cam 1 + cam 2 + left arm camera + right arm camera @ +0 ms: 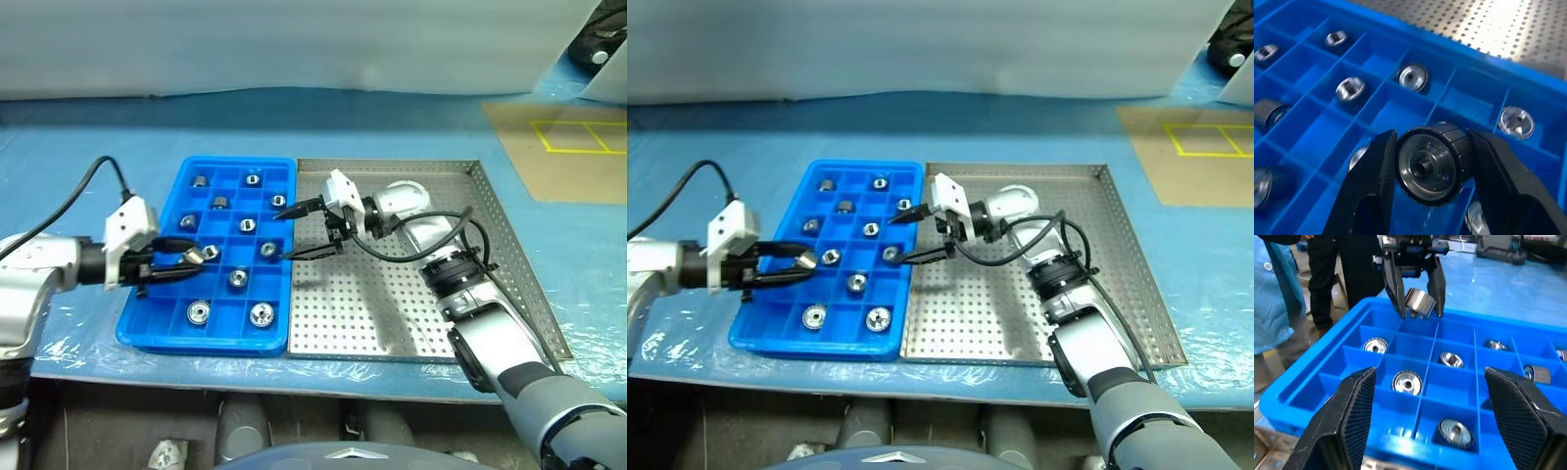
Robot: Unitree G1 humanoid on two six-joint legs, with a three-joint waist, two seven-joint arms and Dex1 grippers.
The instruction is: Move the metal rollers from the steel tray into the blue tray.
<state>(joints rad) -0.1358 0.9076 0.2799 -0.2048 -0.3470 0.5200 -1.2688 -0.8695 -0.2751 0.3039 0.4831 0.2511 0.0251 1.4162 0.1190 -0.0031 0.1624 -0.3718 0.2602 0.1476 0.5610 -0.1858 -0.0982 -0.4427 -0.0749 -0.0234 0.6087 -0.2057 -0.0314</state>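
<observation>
no readable text, labels, brands, numbers anywhere

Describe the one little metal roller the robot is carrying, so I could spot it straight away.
Find the blue tray with its grid of small square pockets, lying to the left of the steel tray. Over its left side hangs the left gripper, two black fingers. The roller is pinched between them, raised above the pockets, while the other rollers lie down inside theirs.

Glossy blue plastic tray (176, 323), shiny metal rollers (261, 314), matt perforated steel tray (392, 304), black textured fingers (1356, 416)
</observation>
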